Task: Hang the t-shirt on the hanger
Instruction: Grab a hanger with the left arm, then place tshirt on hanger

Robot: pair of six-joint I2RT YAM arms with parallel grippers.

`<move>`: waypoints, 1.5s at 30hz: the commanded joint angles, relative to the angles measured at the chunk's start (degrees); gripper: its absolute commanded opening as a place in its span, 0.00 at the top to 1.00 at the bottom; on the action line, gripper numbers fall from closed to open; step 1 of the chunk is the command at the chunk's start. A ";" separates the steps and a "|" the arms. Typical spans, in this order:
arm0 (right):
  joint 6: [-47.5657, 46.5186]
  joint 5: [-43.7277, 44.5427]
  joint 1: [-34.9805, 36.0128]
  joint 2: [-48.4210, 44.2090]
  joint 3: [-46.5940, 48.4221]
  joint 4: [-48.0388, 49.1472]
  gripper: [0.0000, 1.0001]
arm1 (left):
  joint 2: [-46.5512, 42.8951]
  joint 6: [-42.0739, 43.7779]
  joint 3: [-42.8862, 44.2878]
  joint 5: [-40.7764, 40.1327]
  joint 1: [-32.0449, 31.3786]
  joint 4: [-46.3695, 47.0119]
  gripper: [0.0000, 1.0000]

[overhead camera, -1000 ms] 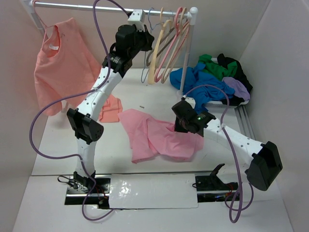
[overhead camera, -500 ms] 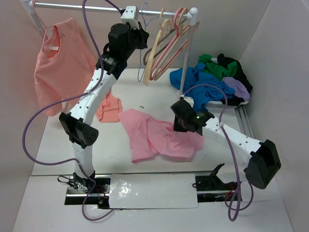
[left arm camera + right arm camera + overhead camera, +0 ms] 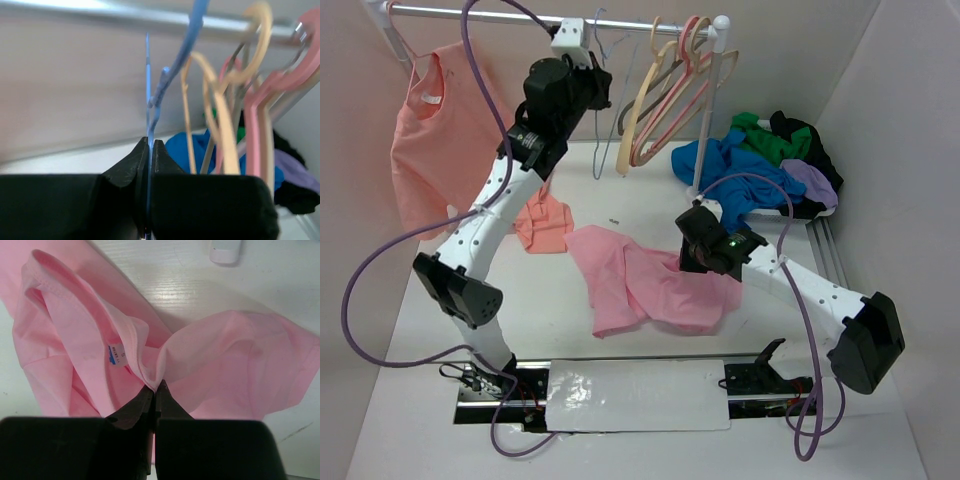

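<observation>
My left gripper (image 3: 592, 88) is raised to the clothes rail (image 3: 490, 13) and shut on the hanger (image 3: 597, 140), a thin bluish wire one whose hook reaches up by the rail. In the left wrist view the wire (image 3: 148, 115) runs straight up from between the closed jaws (image 3: 150, 143). The pink t-shirt (image 3: 640, 285) lies crumpled in the middle of the table. My right gripper (image 3: 695, 252) is low over its right part. The right wrist view shows that gripper (image 3: 155, 388) shut on a fold of the t-shirt (image 3: 225, 355) at the collar, beside the size label (image 3: 115, 354).
Cream and pink hangers (image 3: 665, 100) hang at the rail's right end beside its post (image 3: 708, 110). A salmon shirt (image 3: 440, 140) hangs at the left, with more salmon cloth (image 3: 545, 220) on the table. A pile of blue, green and dark garments (image 3: 760, 165) sits at the back right.
My left arm has swung left along the rail with the wire hanger, drawing it away from the cream and pink hangers. The right arm and the t-shirt have not moved.
</observation>
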 commanded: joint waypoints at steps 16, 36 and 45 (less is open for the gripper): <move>-1.87 1.91 1.08 -5.81 -4.54 3.25 1.00 | -58.34 -14.65 -63.29 -1.69 -15.53 -21.85 1.00; -4.42 -2.57 1.61 -14.17 -6.30 -5.18 1.00 | -63.28 1.15 -65.42 40.18 -15.53 -19.85 1.00; -4.42 -3.71 2.75 -16.54 -6.30 -5.71 1.00 | -56.44 5.89 -61.39 38.78 -15.53 -16.15 1.00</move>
